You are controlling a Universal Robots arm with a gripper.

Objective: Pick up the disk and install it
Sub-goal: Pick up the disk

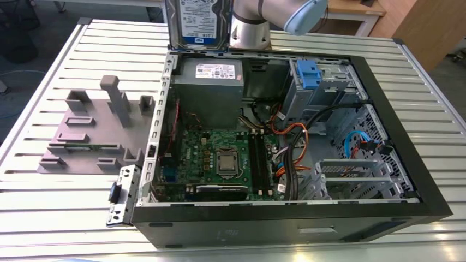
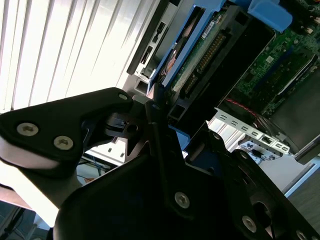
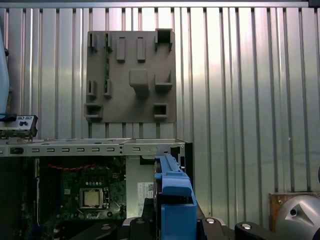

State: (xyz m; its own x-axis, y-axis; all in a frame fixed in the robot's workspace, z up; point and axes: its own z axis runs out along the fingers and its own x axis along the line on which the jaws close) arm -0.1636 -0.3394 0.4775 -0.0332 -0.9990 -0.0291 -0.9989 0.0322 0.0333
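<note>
The gripper [image 2: 160, 112] is closed on the disk [image 1: 198, 22]. In the second wrist view its black fingers [image 2: 107, 107] clamp 1 end of the drive, seen edge-on with its blue rail [image 2: 175, 47] and green circuit board running away from the claw.

In the exterior view the disk hangs upright beside the arm [image 1: 251, 24], label toward the camera, over the far wall of the open computer case [image 1: 407, 164] and clear of the table [image 1: 58, 207]. Directly under it inside the case sits the grey power supply [image 1: 207, 93]. Toward the exterior view's right, along the same far end, is the metal drive bay [image 1: 331, 87] with a blue bracket [image 1: 309, 73] — well apart from the disk, with the arm between them. Orange and black cables [image 1: 291, 136] run below the bay beside the motherboard [image 1: 218, 158].

The grey slotted holder [image 1: 95, 131] lies on the slatted table just beside the case wall on the exterior view's left, a thin green board in one pair of its slots. The first wrist view looks down past the disk's blue rail [image 3: 175, 195] — the case's metal rim [image 3: 100, 147] crosses below it, with open table slats on the far side up to the holder.
</note>
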